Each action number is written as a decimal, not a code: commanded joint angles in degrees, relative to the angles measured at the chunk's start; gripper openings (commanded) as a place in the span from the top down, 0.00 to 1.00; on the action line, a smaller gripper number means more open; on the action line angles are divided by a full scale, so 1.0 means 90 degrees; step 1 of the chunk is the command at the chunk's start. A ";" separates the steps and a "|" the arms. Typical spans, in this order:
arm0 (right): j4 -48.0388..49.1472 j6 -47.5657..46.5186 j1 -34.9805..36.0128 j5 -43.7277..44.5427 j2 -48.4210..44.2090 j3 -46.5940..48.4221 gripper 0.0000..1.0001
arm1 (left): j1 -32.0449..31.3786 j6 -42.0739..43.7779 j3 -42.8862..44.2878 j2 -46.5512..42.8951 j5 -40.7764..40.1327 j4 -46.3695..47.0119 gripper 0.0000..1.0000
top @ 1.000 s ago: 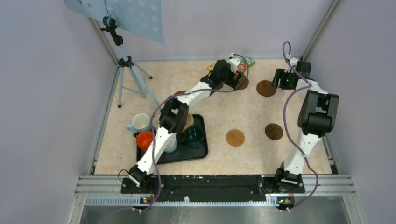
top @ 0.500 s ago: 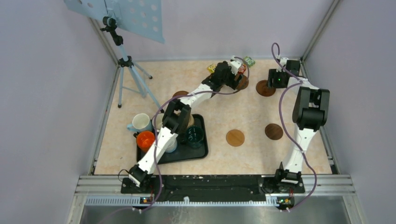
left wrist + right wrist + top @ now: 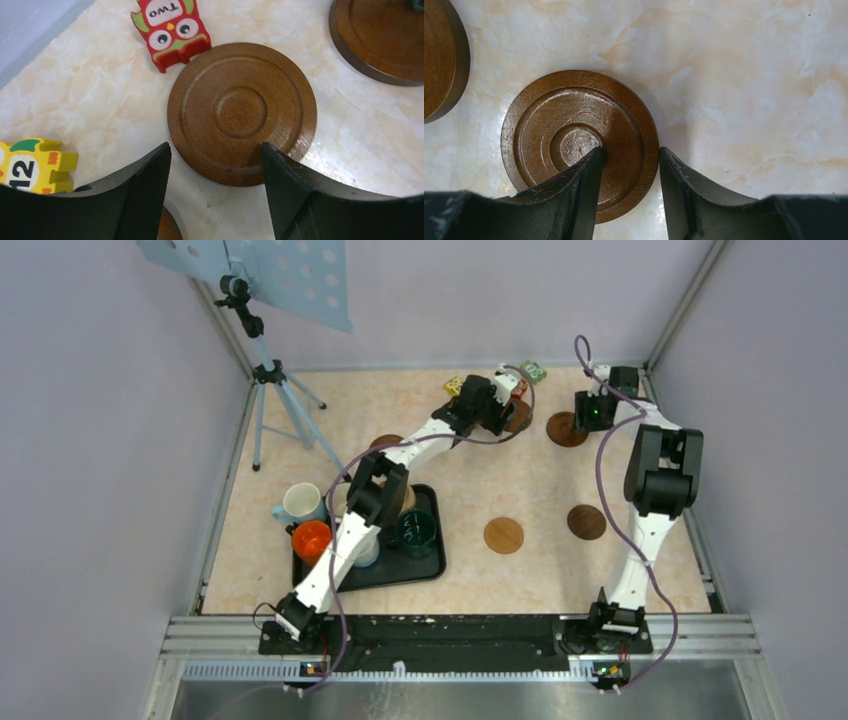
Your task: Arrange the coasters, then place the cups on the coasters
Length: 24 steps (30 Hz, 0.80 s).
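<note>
Three brown coasters lie at the back of the table. My left gripper (image 3: 507, 410) hovers open over one coaster (image 3: 242, 112); its right finger (image 3: 295, 195) covers the near rim and its left finger (image 3: 140, 195) stands off to the side. My right gripper (image 3: 629, 160) is open and straddles the right rim of another coaster (image 3: 574, 140), one finger over the disc and one just outside it. Two more coasters (image 3: 504, 535) (image 3: 586, 522) lie mid-table, and another coaster (image 3: 383, 442) peeks from under the left arm. The cups, among them an orange cup (image 3: 310, 538) and a dark green cup (image 3: 416, 530), stand in and around the black tray (image 3: 425, 570).
A red owl block (image 3: 170, 30) touches the far edge of the left coaster, and a yellow "12" block (image 3: 30, 167) lies to its left. A green block (image 3: 533, 370) sits by the back wall. A white cup (image 3: 300, 502) stands beside the tray. A tripod (image 3: 275, 390) stands at the back left.
Both grippers have narrowed their jaws. My right gripper has moved left onto its coaster's edge. The left arm has barely shifted.
</note>
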 commanded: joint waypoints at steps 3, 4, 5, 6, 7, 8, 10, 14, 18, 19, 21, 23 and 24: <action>-0.0595 -0.0503 0.0058 -0.0134 0.0054 0.0343 0.57 | -0.0124 0.0094 -0.0601 -0.0840 0.0456 -0.1126 0.34; -0.0664 -0.0548 0.0058 -0.0159 0.0037 0.0322 0.58 | -0.0135 0.0092 -0.0747 -0.0959 0.0598 -0.1134 0.35; -0.0724 -0.0584 0.0058 -0.0197 0.0010 0.0289 0.59 | -0.0161 0.0088 -0.0860 -0.1049 0.0656 -0.1161 0.36; -0.0768 -0.0613 0.0058 -0.0220 -0.0024 0.0242 0.59 | -0.0191 0.0112 -0.0939 -0.1134 0.0725 -0.1218 0.36; -0.0792 -0.0637 0.0058 -0.0241 -0.0057 0.0177 0.60 | -0.0242 0.0173 -0.1016 -0.1200 0.0786 -0.1294 0.37; -0.0817 -0.0667 0.0058 -0.0260 -0.0098 0.0120 0.60 | -0.0306 0.0242 -0.1099 -0.1271 0.0811 -0.1384 0.37; -0.0867 -0.0738 0.0058 -0.0282 -0.0172 -0.0028 0.62 | -0.0418 0.0302 -0.1352 -0.1422 0.0847 -0.1466 0.38; -0.1003 -0.0936 0.0058 -0.0343 -0.0430 -0.0435 0.63 | -0.0572 0.0285 -0.1864 -0.1730 0.0914 -0.1623 0.41; -0.1016 -0.1202 0.0049 -0.0349 -0.0852 -0.1113 0.64 | -0.0611 0.0235 -0.2537 -0.2095 0.0972 -0.1652 0.42; -0.1014 -0.1251 0.0043 -0.0330 -0.0954 -0.1262 0.64 | -0.0611 0.0247 -0.2710 -0.2185 0.1006 -0.1650 0.42; -0.1018 -0.1314 0.0016 -0.0308 -0.1137 -0.1569 0.64 | -0.0611 0.0309 -0.3007 -0.2357 0.1074 -0.1692 0.42; -0.1021 -0.1349 -0.0045 -0.0321 -0.1321 -0.1826 0.65 | -0.0611 0.0350 -0.3324 -0.2547 0.1171 -0.1722 0.42; -0.1023 -0.1372 -0.0078 -0.0331 -0.1411 -0.1959 0.65 | -0.0616 0.0330 -0.3480 -0.2654 0.1179 -0.1721 0.42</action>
